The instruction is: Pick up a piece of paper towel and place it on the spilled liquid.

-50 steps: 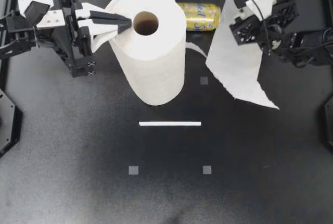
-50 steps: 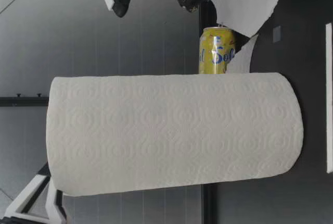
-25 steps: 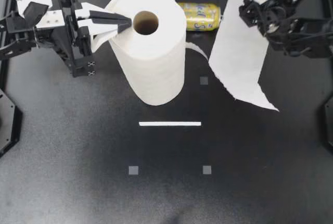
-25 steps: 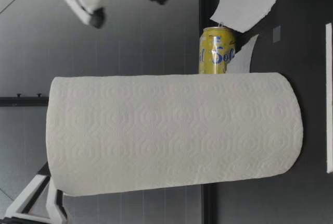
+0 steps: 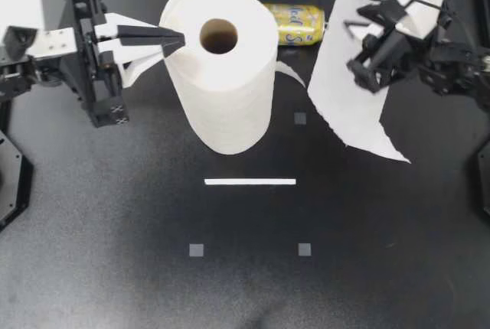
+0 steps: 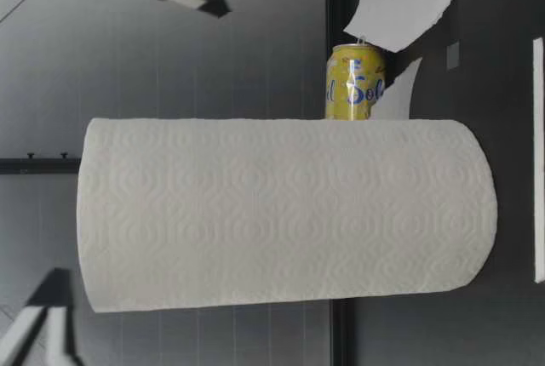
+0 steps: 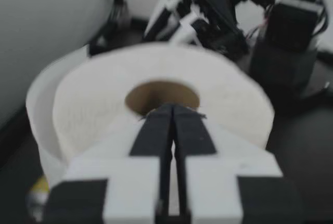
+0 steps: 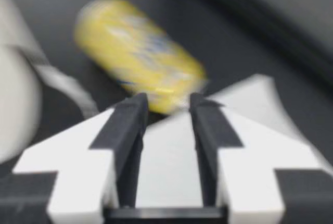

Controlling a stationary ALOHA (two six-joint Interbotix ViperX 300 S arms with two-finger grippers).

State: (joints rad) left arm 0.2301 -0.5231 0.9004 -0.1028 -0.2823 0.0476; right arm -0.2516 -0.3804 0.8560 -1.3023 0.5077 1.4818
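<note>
Two fingers of my right gripper [image 5: 360,57] are open over the torn paper towel sheet [image 5: 344,99] near its top edge, at the upper right of the top view. The sheet lies on the table, reaching down to a pointed corner at right of centre. My left gripper [image 5: 174,40] has its fingers pressed together, tips at the rim of the paper towel roll [image 5: 222,76], upper centre.

I cannot make out the liquid on the dark table [image 5: 245,283]. I judge it lies by the yellow can [image 5: 295,24], which is on its side just behind the roll. To place well, I should carry the sheet over that spot, lower it until it drapes flat, and only then let go, so it does not fold on itself.

Room is tight there: the roll, its loose tail [image 5: 289,73] and the can crowd the upper centre. The lower half of the frame, past the white tape strip [image 5: 249,182], is open for swinging.
</note>
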